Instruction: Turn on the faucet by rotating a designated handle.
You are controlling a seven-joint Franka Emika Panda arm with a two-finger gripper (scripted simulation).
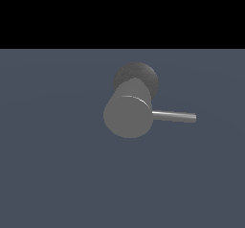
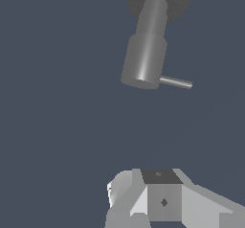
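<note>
The faucet (image 1: 128,117) is a thick grey cylinder with a round flat face, standing on a darker round base (image 1: 139,74). Its handle (image 1: 174,116), a thin straight rod, sticks out sideways toward the exterior view's right. No gripper shows in the exterior view. The wrist view shows the faucet (image 2: 145,59) and the handle (image 2: 176,82) some way ahead of my gripper (image 2: 160,176). Only grey blocks of the gripper show at the picture's edge, well apart from the faucet, and nothing lies between the fingers that I can see. Whether it is open or shut does not show.
A flat blue-grey floor (image 1: 57,165) lies all around the faucet. A black band fills the upper part of the exterior view.
</note>
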